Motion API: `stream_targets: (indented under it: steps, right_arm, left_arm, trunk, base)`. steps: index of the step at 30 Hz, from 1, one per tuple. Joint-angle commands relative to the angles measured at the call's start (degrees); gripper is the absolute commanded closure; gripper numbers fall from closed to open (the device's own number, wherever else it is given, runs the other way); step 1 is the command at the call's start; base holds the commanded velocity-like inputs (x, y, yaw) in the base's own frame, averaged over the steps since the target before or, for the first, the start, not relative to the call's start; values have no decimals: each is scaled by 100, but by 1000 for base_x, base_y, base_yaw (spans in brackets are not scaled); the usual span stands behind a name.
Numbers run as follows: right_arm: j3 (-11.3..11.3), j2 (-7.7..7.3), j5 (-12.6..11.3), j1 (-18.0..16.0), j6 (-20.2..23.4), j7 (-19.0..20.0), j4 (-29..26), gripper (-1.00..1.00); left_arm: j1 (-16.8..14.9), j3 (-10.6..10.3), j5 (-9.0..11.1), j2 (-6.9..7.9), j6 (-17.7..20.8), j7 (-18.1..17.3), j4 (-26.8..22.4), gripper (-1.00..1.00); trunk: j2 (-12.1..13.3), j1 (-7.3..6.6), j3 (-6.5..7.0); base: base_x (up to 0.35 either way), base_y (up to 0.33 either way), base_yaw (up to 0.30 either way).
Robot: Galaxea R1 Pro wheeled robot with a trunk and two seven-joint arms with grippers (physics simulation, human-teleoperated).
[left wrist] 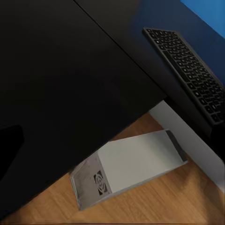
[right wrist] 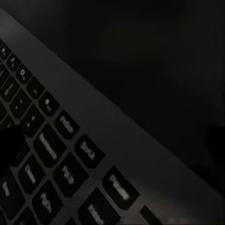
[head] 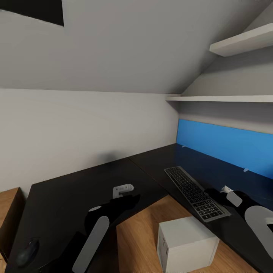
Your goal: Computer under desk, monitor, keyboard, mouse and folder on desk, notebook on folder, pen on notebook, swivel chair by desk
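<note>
Presently my right claw (head: 226, 189) sits low at the keyboard (head: 196, 193) on the desk (head: 68, 197), its opening impossible to judge; I rate the board light, stiff and slim, best pinched at its thin frame edge.

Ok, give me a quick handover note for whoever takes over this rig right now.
Left tool hovers over the desk, grip unclear. Right tool is by the keyboard's near end, grip unclear too.
Keyboard lies on the desk's right wing. Computer stands on the floor in the desk's inner corner. A likely mouse lies at the desk's far left end, well away from the keyboard.
Left: mouse beside keyboard, then monitor, folder, notebook, pen, chair.
</note>
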Motion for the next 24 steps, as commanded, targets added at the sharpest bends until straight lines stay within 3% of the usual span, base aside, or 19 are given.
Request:
stream_targets:
  steps: [1, 24]
  right_arm:
    - [13, -3, -6, 1, 43, -5, 114, -100]
    - [18, 0, -6, 1, 43, -1, 114, -100]
  left_arm:
    - [-5, -4, 61, 0, 7, 57, -6, -100]
    - [-5, -9, 63, -5, 8, 64, -6, -100]
  trunk:
    - [-3, -2, -8]
    - [-3, -2, -8]
  base:
    - [-220, 122, 25]
    - [-85, 53, 2]
